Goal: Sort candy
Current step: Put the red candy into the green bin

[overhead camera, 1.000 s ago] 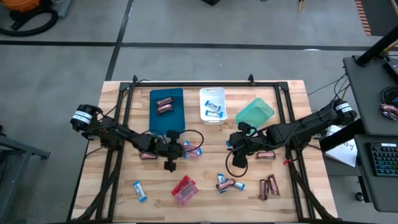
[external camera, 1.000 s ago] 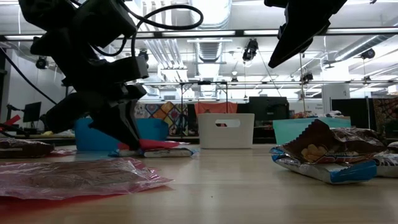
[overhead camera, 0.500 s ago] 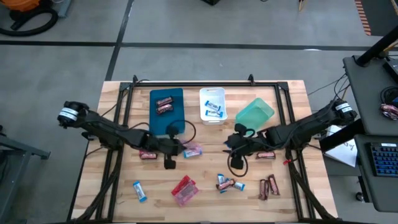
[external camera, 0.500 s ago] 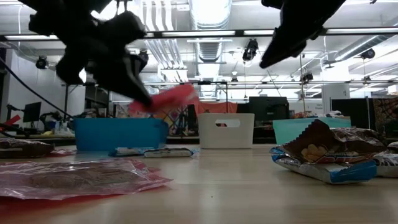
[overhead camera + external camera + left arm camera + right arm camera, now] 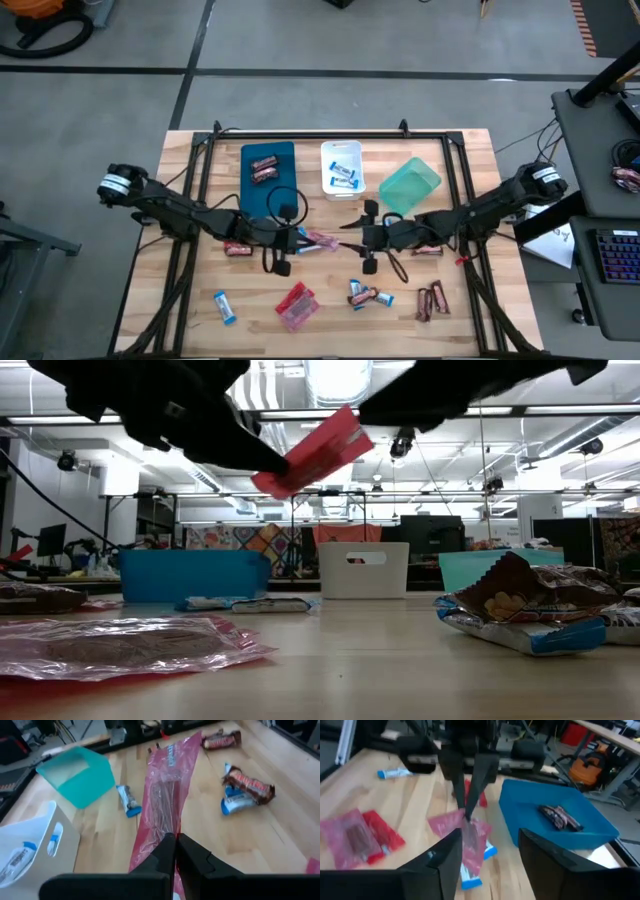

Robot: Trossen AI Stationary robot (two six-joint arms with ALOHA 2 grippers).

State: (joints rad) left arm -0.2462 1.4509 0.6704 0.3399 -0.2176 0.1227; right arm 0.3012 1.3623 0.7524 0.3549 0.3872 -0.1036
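Note:
A pink candy packet (image 5: 320,240) hangs in the air over the table's middle, with my left gripper (image 5: 296,240) shut on it. In the low view the packet (image 5: 310,450) is well above the wood. My right gripper (image 5: 362,238) stands open to the packet's right and faces its free end. In the right wrist view the right gripper's fingers (image 5: 445,862) show on either side of the packet (image 5: 465,837), short of it. More candy lies loose on the table. A blue tray (image 5: 268,170), a white tray (image 5: 342,168) and a green tray (image 5: 410,180) stand at the far side. My left gripper pinches the pink packet's near end (image 5: 167,827) between its two shut fingers. The fingers come nearly level from the table's left and lie along the packet. The packet sticks out beyond the fingertips toward the right arm, lifted clear of the table, its free end (image 5: 345,430) tilted upward.
Loose pieces lie around: a brown bar (image 5: 237,249), a blue bar (image 5: 225,307), red packets (image 5: 297,305), a small heap (image 5: 362,295), brown bars (image 5: 432,300) and another bar (image 5: 428,250). A blue-and-white bar (image 5: 127,800) lies below the packet. A black frame (image 5: 320,135) runs along the far edge.
My left gripper has risen and tipped from pointing down to nearly level. It has lifted the pink packet off the table, and the packet now points toward the right arm. My right gripper has swung to level and moved toward the table's left, closer to the packet.

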